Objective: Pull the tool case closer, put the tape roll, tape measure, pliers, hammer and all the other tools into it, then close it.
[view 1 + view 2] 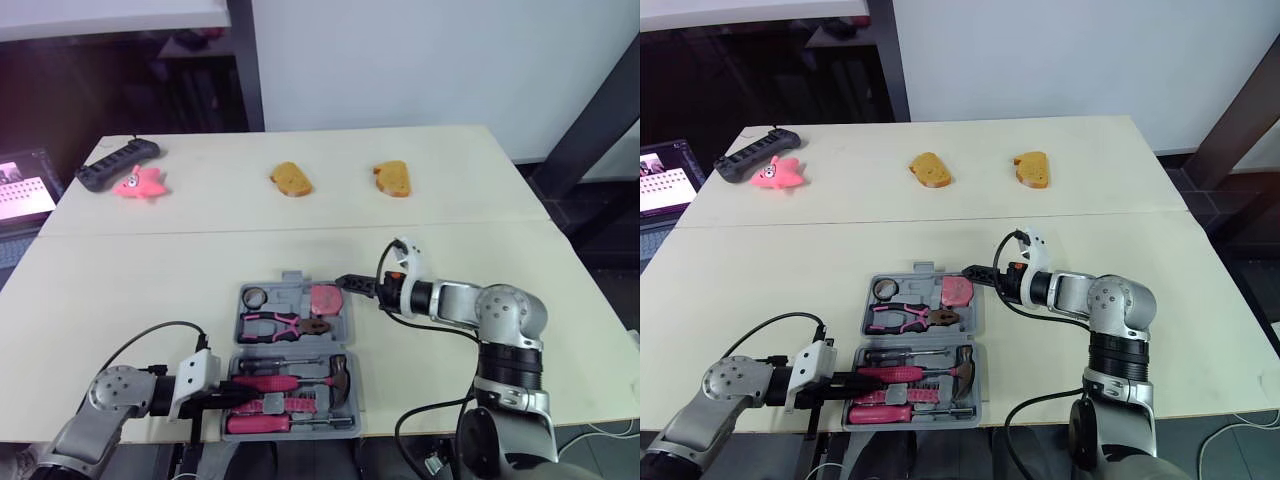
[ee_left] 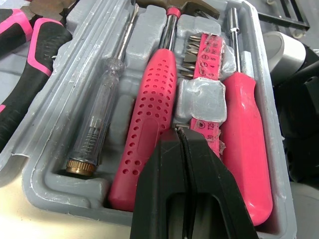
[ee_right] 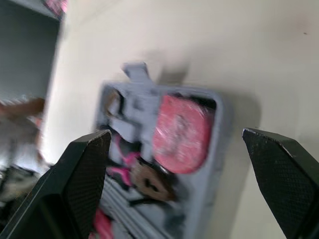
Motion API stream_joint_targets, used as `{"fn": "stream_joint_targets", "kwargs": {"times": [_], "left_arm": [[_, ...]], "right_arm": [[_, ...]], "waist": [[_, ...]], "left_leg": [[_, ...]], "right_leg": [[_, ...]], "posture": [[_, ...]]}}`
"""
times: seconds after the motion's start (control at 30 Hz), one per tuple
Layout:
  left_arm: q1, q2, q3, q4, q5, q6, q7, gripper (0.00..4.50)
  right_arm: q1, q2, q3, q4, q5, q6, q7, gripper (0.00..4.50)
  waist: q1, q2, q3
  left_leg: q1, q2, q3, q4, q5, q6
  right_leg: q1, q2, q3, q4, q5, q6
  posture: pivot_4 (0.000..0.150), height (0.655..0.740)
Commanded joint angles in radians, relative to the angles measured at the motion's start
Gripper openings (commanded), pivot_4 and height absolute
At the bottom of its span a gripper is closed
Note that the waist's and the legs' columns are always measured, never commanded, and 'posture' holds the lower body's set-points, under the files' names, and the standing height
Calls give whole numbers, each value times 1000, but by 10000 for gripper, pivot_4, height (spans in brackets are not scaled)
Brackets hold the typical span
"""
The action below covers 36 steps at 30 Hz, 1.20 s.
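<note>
Operator: At the near edge of the worktop [image 1: 120, 290], what is the status of the tool case [image 1: 291, 279]?

Technician: Open, lying flat. Tape roll [image 1: 254, 296], tape measure [image 1: 326, 298], pliers [image 1: 275, 323] and hammer [image 2: 154, 114] are seated inside.

Operator: Pincers?

Technician: Left pincer [image 2: 182, 132]: fingers together, at the case's near-left side, above the hammer handle. Right pincer [image 1: 352, 284]: fingers wide apart, just beside the case's far-right corner, near the tape measure.

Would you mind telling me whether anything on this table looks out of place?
Nothing looks spilled or damaged; the tools lie seated in the open tool case. Out of place among tools: a bread piece, a second bread piece and a pink toy on the table beyond.
</note>
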Motion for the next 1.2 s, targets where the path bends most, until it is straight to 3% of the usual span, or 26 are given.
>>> {"fn": "stream_joint_targets", "kwargs": {"times": [0.03,0.3,0.77,1.0,1.2], "left_arm": [[5,13,6,7,15,0,18,0],[2,15,6,12,17,1,20,0],[-4,20,11,27,9,-9,9,0],[23,77,88,-84,-129,125,-27,0],[72,137,228,-202,-308,345,-22,0]], "right_arm": [[10,37,67,19,-7,-51,23,44483],[-22,117,60,79,26,-123,48,44483],[27,3,117,-20,91,-159,242,44483],[55,-31,146,-95,123,-128,265,44483],[72,-70,174,-156,144,-121,293,44483]], "waist": [[0,0,0],[-3,0,0],[0,0,0],[-2,0,0],[-3,0,1]], "left_leg": [[0,0,0,0,0,0],[0,0,0,0,0,0],[0,0,0,0,0,0],[0,0,0,0,0,0],[-1,0,0,0,0,0]], "right_leg": [[0,0,0,0,0,0],[0,1,0,0,0,0],[0,1,0,0,0,0],[-1,1,0,0,0,0],[-1,1,0,0,0,0]], "posture": [[1500,7400],[1500,7400],[1500,7400],[1500,7400],[1500,7400]]}}
